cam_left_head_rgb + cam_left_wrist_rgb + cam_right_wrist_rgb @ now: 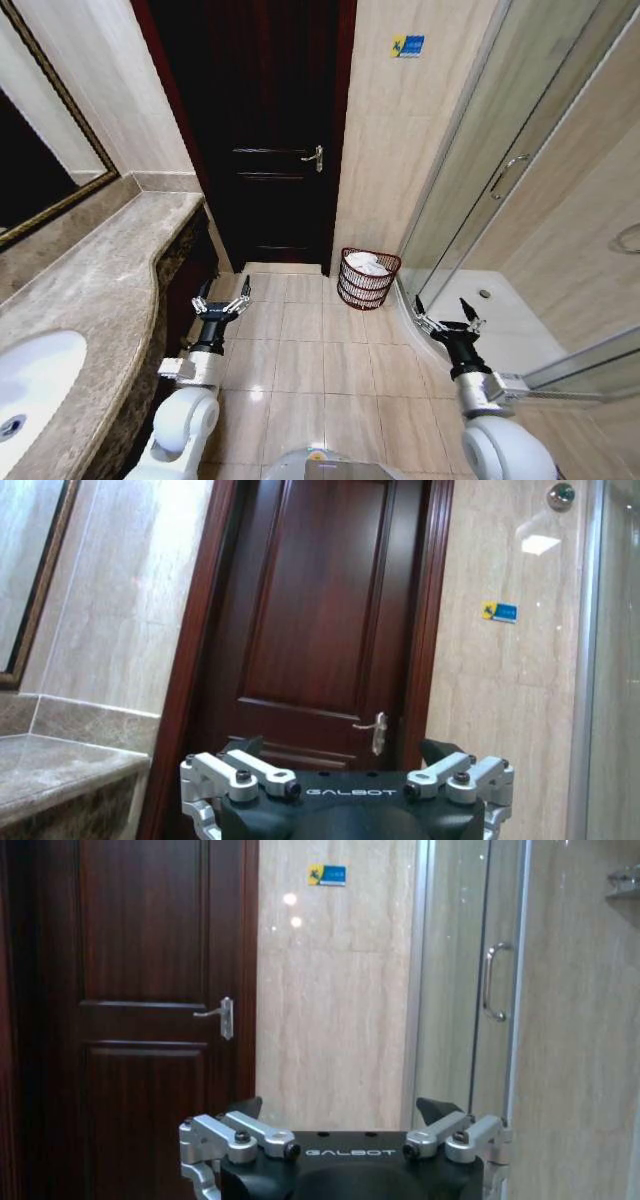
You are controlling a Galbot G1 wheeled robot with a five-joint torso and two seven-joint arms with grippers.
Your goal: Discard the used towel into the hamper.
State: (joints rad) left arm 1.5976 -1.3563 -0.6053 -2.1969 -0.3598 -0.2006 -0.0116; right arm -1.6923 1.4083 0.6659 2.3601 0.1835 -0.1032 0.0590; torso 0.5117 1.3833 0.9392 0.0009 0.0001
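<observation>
The hamper [368, 277], a small round reddish-brown wire basket, stands on the tiled floor against the wall between the dark door and the glass shower. A white towel [366, 264] lies inside it, bunched below the rim. My left gripper [222, 294] hangs open over the floor to the left of the hamper, holding nothing. My right gripper [446, 311] is open and empty too, to the right of the hamper near the shower's curb. In the wrist views the left gripper [342, 747] and the right gripper [340, 1105] both stand open, facing the door and wall.
A marble vanity counter [100, 290] with a white basin [30, 390] runs along the left under a framed mirror [40, 160]. The dark wooden door [255, 130] is shut. A glass shower enclosure [520, 200] takes up the right side. Beige floor tiles [310, 360] lie between.
</observation>
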